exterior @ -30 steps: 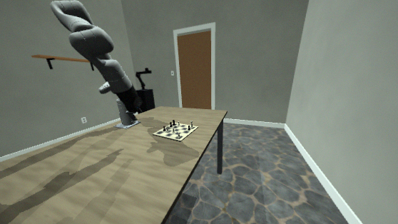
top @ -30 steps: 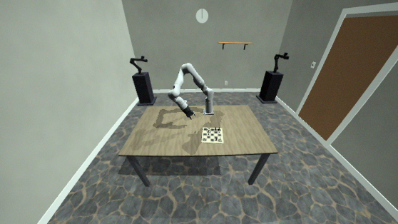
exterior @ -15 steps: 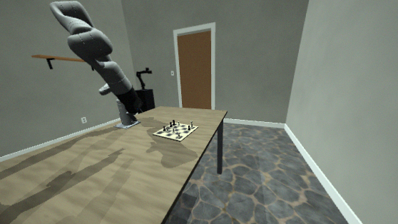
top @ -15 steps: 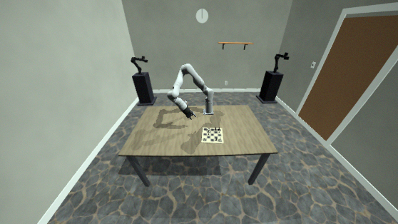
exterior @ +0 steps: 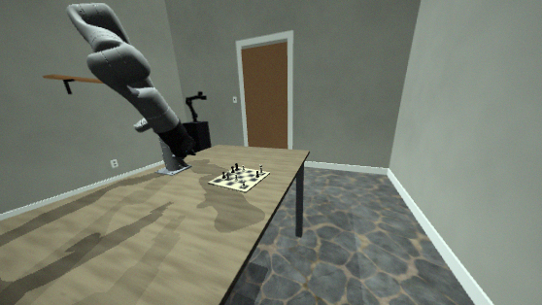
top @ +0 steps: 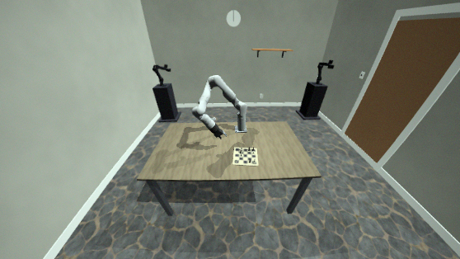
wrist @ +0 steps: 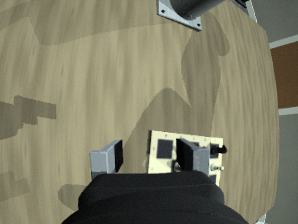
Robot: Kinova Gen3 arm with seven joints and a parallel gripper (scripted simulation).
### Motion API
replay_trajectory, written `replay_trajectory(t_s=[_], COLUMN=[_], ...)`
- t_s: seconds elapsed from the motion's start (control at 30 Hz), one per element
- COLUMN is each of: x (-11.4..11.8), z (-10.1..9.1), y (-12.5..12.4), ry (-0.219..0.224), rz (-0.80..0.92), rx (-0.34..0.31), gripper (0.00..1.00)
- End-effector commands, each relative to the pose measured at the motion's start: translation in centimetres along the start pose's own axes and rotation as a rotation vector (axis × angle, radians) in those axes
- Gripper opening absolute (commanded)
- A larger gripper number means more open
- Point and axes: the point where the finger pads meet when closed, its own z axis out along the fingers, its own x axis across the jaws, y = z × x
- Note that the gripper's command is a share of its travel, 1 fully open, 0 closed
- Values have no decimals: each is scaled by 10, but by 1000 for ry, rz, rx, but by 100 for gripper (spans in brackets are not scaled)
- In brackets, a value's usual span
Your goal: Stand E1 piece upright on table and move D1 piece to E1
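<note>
While the gripper hangs wide open and empty above the table, the chessboard lies a little to its right, pieces standing.

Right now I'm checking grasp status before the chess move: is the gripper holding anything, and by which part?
Nothing is held. The gripper is open and empty, above the table, short of the chessboard.
</note>
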Motion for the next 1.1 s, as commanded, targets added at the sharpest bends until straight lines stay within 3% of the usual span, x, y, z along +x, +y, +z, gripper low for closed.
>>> replay_trajectory(t_s=[0.0,0.57,1.07], x=[2,-12,-38], z=[1,18,41], y=[-1,17,45], ry=[13,101,220], rz=[27,379,921], rx=[7,-9,10], gripper=[100,100,100])
